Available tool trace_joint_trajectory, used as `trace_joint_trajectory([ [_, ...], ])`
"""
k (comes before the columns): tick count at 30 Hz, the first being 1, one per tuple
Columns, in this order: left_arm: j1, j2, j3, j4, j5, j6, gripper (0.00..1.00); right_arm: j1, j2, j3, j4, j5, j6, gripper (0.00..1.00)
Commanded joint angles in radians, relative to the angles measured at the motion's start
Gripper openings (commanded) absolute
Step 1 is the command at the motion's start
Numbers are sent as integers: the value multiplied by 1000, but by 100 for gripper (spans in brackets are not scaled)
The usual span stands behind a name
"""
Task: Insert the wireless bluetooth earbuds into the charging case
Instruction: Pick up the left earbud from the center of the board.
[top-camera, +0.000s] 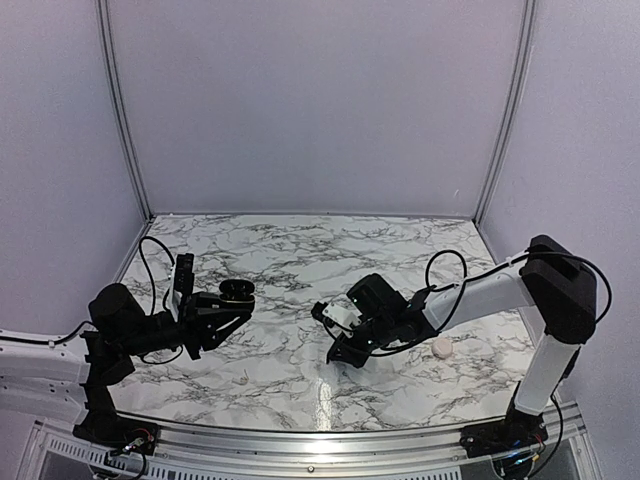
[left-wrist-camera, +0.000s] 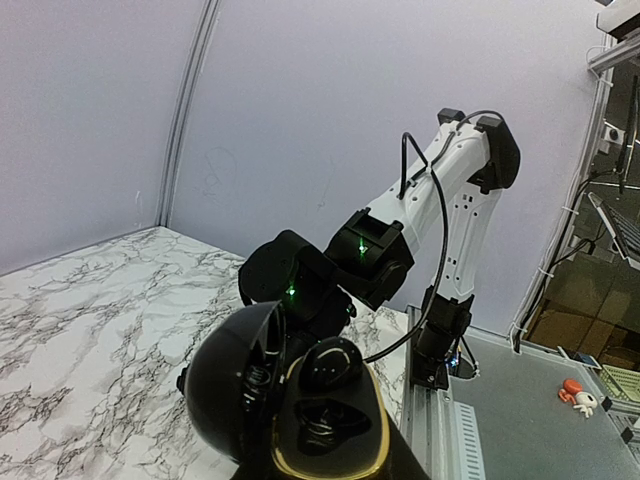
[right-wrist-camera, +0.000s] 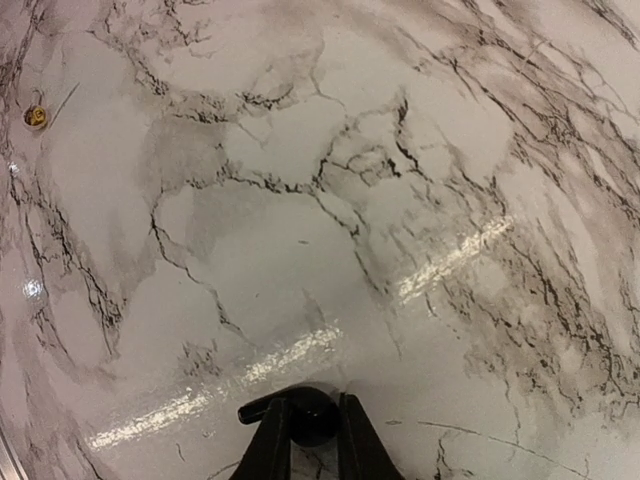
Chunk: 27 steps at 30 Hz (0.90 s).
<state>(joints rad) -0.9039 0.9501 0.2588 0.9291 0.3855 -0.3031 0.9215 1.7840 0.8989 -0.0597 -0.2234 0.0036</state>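
My left gripper (top-camera: 228, 305) holds a black round clamshell charging case (top-camera: 238, 292) off the table at the left. In the left wrist view the case (left-wrist-camera: 230, 380) stands open, and its fingers are hidden under it. Its gold-rimmed tray (left-wrist-camera: 375, 440) has one black earbud (left-wrist-camera: 333, 365) seated and an empty socket beside it. My right gripper (top-camera: 342, 352) is down at the table's middle. In the right wrist view it (right-wrist-camera: 312, 438) is shut on the second black earbud (right-wrist-camera: 312, 418), whose stem points left.
A small cream-white pebble-shaped object (top-camera: 441, 347) lies on the marble table (top-camera: 300, 250) by the right arm's forearm. A small brass fitting (right-wrist-camera: 35, 116) sits in the tabletop. Grey walls close the back and sides. The metal rail (top-camera: 330, 440) runs along the near edge.
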Motion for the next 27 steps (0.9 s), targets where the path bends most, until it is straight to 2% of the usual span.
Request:
trace_joint_trajectory([
  [1, 7, 8, 18, -1, 11, 11, 0, -4, -12, 11, 12, -8, -1, 12],
  [12, 6, 13, 17, -1, 8, 15, 0, 3, -187, -40, 91, 59, -29, 10],
  [22, 5, 31, 22, 19, 47, 53, 0, 136, -437, -29, 81, 316, -117, 9],
  [27, 5, 40, 25, 35, 137, 104, 0, 228, -533, 12, 79, 436, -162, 9],
])
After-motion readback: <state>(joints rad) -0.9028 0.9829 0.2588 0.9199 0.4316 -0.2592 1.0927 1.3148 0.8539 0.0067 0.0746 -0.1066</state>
